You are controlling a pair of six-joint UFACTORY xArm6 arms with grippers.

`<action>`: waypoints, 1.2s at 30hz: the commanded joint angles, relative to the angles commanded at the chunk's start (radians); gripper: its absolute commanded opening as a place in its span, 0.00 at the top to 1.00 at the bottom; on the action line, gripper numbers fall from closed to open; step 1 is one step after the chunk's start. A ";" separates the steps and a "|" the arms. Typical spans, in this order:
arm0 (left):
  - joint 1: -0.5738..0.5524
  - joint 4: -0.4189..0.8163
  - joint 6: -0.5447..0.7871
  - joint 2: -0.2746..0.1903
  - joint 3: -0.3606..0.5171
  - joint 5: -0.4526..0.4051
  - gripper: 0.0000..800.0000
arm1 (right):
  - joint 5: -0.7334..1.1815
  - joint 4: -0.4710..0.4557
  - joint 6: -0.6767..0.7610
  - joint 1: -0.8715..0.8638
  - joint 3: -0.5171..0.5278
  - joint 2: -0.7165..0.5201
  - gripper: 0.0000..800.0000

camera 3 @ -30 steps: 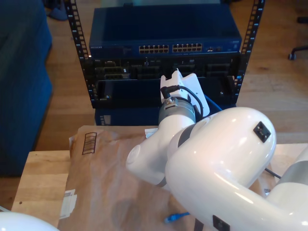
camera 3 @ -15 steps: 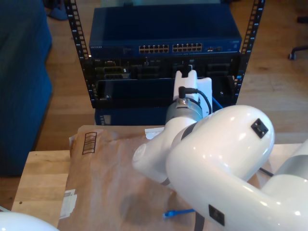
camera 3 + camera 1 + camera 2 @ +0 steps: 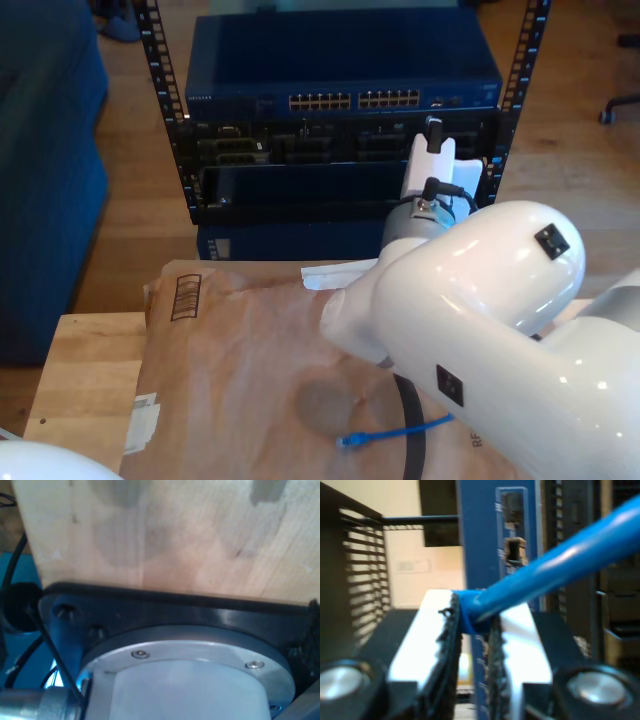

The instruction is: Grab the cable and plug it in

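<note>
— Counting from the exterior view's left: what is there?

— One rack (image 3: 160, 90) with one blue switch (image 3: 340, 60) on top, its two blocks of ports (image 3: 355, 100) facing the bench (image 3: 80, 380). One sheet of brown paper (image 3: 230, 370) covers most of the bench. One blue cable (image 3: 395, 433) lies on the paper near that view's lower middle, one plug (image 3: 347, 440) at its free end. One large white arm (image 3: 470, 310) fills the exterior view's right.

— How is that arm posed?

— It reaches over the bench toward the rack, with my second gripper (image 3: 430, 150) up against the rack face, just below the switch at its right end in the exterior view.

— And its grip?

— Clamped on the cable (image 3: 555, 565): the second wrist view has the blue line pinched between the two toothed pads (image 3: 447, 640), running out toward the view's upper right.

— My first gripper?

— It is wide open. The first wrist view looks at pale wood (image 3: 165, 535), a black plate (image 3: 175, 615) and a round metal flange (image 3: 190, 655).
</note>
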 joint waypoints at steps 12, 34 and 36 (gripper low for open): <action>0.000 0.000 -0.002 0.000 0.000 0.000 0.00 | -0.014 -0.184 0.071 -0.101 -0.066 0.094 1.00; 0.000 0.000 -0.002 0.000 0.000 0.002 0.00 | -0.008 -0.239 0.072 -0.107 -0.103 0.124 1.00; 0.000 0.000 0.000 0.000 0.000 0.000 0.00 | -0.008 -0.239 0.072 -0.107 -0.104 0.126 1.00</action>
